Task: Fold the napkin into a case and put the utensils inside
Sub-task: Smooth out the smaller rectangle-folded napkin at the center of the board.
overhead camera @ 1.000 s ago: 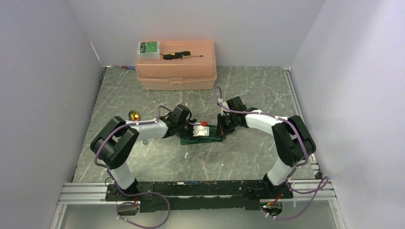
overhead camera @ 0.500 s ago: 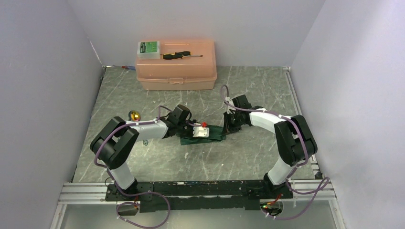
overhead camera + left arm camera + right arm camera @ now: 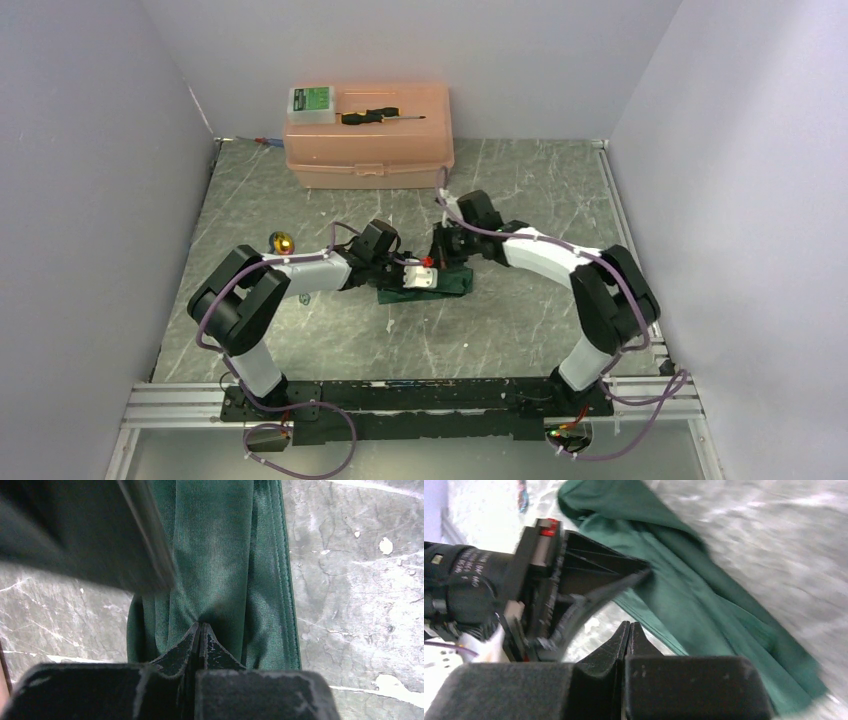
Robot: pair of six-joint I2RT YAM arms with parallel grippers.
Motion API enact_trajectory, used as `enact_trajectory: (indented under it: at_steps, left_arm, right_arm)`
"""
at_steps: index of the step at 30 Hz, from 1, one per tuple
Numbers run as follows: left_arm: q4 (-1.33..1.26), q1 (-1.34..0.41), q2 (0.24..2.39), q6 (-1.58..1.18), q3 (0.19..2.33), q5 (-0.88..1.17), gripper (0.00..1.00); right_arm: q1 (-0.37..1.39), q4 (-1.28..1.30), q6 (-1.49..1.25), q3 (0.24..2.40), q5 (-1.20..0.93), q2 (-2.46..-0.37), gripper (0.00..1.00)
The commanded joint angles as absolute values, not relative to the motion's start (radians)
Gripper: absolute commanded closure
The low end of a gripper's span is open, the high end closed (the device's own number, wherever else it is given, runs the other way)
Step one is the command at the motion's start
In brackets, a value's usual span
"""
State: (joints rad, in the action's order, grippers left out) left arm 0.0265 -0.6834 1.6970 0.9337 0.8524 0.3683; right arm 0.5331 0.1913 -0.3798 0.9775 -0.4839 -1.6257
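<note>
The dark green napkin [image 3: 447, 284] lies bunched in long folds at the table's middle. My left gripper [image 3: 398, 288] is shut on its left end; in the left wrist view the tips [image 3: 200, 626] pinch a crease of the cloth [image 3: 220, 555]. My right gripper [image 3: 440, 262] is shut and empty, hovering just behind the napkin close to the left gripper. In the right wrist view its tips [image 3: 629, 625] are over bare table beside the cloth [image 3: 684, 595]. A gold-headed utensil [image 3: 282, 241] lies at the left. The silver one is not clearly visible.
A pink toolbox [image 3: 368, 150] stands at the back, with a black-handled screwdriver [image 3: 380, 116] and a small green-and-white box [image 3: 312, 102] on its lid. Grey walls close in on both sides. The left gripper's body [image 3: 539, 575] fills the left of the right wrist view.
My right gripper swung out to the right, then came back left and farther, ending near the left gripper. The napkin's right end now lies flatter. The left gripper has stayed put.
</note>
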Motion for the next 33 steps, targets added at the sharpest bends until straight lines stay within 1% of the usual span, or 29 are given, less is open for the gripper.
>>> enact_trajectory:
  at_steps: [1, 8, 14, 15, 18, 20, 21, 23, 25, 26, 27, 31, 33]
  left_arm:
    - [0.1, -0.69, 1.678, 0.922, 0.824, 0.353, 0.97]
    - [0.08, -0.693, 1.673, 0.909, 0.821, 0.348, 0.97]
    - [0.076, -0.694, 1.658, 0.849, 0.867, 0.298, 0.97]
    - [0.091, -0.694, 1.652, 0.817, 0.889, 0.291, 0.96]
    - [0.163, -0.69, 1.635, 0.729, 0.969, 0.265, 0.84]
    - [0.246, -0.676, 1.621, 0.668, 1.034, 0.279, 0.8]
    - [0.3, -0.669, 1.616, 0.637, 1.068, 0.289, 0.76]
    - [0.397, -0.647, 1.607, 0.58, 1.136, 0.3, 0.5]
    - [0.468, -0.616, 1.605, 0.54, 1.18, 0.307, 0.45]
    - [0.499, -0.598, 1.609, 0.521, 1.198, 0.311, 0.45]
    - [0.532, -0.58, 1.617, 0.507, 1.21, 0.314, 0.46]
    - [0.639, -0.522, 1.679, 0.507, 1.232, 0.341, 0.67]
    - [0.623, -0.52, 1.686, 0.533, 1.204, 0.345, 0.69]
  right_arm:
    - [0.587, 0.049, -0.46, 1.025, -0.552, -1.734, 1.0]
    - [0.586, 0.037, -0.452, 1.059, -0.499, -1.863, 1.0]
    - [0.58, 0.003, -0.481, 1.03, -0.481, -1.909, 1.0]
    - [0.58, 0.003, -0.48, 1.02, -0.478, -1.911, 1.0]
    - [0.58, 0.003, -0.477, 0.989, -0.471, -1.912, 1.0]
    - [0.58, -0.022, -0.471, 0.969, -0.468, -1.911, 1.0]
    - [0.58, -0.022, -0.467, 0.962, -0.466, -1.913, 1.0]
    - [0.58, -0.02, -0.461, 0.95, -0.459, -1.914, 1.0]
    - [0.58, -0.016, -0.459, 0.947, -0.457, -1.911, 1.0]
    - [0.58, -0.011, -0.457, 0.947, -0.456, -1.909, 1.0]
    - [0.58, -0.006, -0.456, 0.948, -0.453, -1.904, 1.0]
    - [0.58, 0.006, -0.447, 0.95, -0.441, -1.885, 1.0]
    - [0.581, 0.022, -0.446, 0.951, -0.441, -1.88, 1.0]
